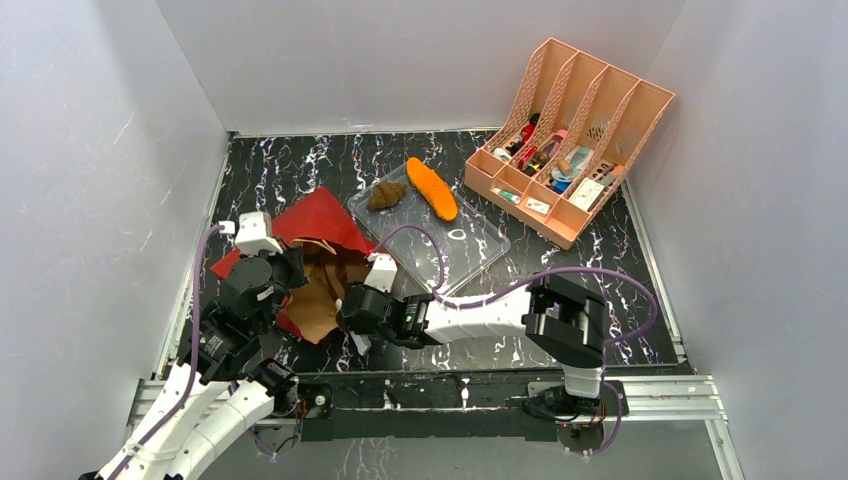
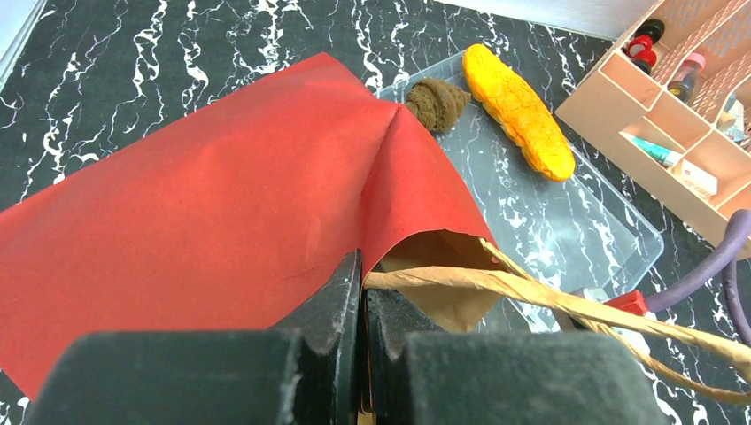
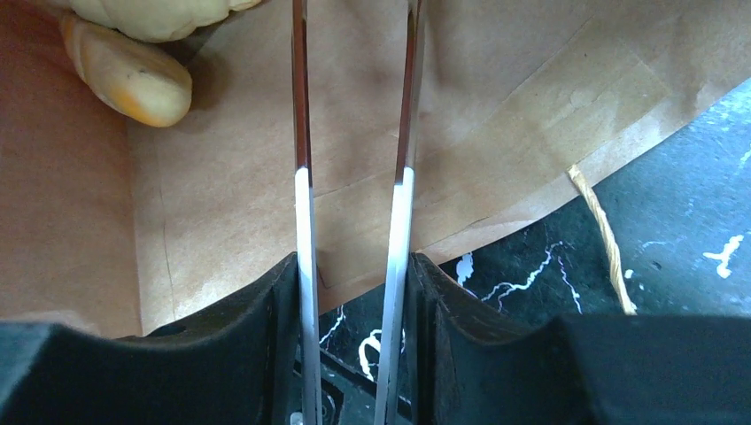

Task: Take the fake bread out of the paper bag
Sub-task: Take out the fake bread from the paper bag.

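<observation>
The paper bag point(image 1: 322, 219) lies on its side, red outside, brown inside, mouth toward the near edge. My left gripper point(image 1: 277, 276) is shut on the bag's upper mouth edge point(image 2: 416, 243) beside a twisted handle point(image 2: 531, 297), holding it up. My right gripper point(image 1: 338, 298) is closed on a pair of metal tongs that reach into the mouth; their arms point(image 3: 303, 106) stand apart over the brown paper point(image 3: 496, 115) with nothing between them. Two tan bread pieces point(image 3: 124, 75) lie inside, up and left of the tongs. An orange loaf point(image 1: 432, 188) and a dark brown lump point(image 1: 386, 195) lie on the clear tray point(image 1: 475, 248).
A pink desk organizer point(image 1: 570, 140) with small items stands at the back right, close to the tray. White walls close in the left, back and right. A purple cable point(image 1: 560, 275) loops over the right arm. The bag's other handle point(image 3: 602, 239) lies on the black marble table.
</observation>
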### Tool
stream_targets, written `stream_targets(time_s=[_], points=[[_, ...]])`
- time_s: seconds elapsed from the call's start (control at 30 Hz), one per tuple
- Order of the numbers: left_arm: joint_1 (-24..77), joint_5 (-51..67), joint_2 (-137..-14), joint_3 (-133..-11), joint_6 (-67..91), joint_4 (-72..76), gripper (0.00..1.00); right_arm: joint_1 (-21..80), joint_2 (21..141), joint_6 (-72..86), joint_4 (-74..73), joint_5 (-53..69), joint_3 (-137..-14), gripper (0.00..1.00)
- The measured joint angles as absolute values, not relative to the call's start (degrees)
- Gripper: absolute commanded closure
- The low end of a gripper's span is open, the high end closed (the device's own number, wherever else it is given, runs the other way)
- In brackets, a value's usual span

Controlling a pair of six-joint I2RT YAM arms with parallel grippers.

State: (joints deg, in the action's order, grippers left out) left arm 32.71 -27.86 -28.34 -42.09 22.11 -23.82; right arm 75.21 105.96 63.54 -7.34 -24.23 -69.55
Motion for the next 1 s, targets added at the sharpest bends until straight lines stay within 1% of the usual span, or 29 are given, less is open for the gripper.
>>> stream_targets(time_s=[0.23,0.47,0.7,1.0], points=[[32.7,-27.8,-29.9,-42.1,22.1,-24.2,1.00,75.3,108.1,63.5,-2.9,-25.8,-69.4,0.64],[32.7,-27.8,-31.4,-42.1,22.3,-24.3,1.00,75.6,108.1,63.2,5.8,-26.7,-64.7,0.63],[32.7,-27.3,-32.7,-42.1,23.1,-24.2,1.00,75.8,108.1,61.4,10.3,-27.3,-63.1,0.62],[32.7,-26.5,-34.3,-42.1,24.3,-24.0,1.00,76.4,105.8,56.5,13.6,-30.8,-63.1,0.57]])
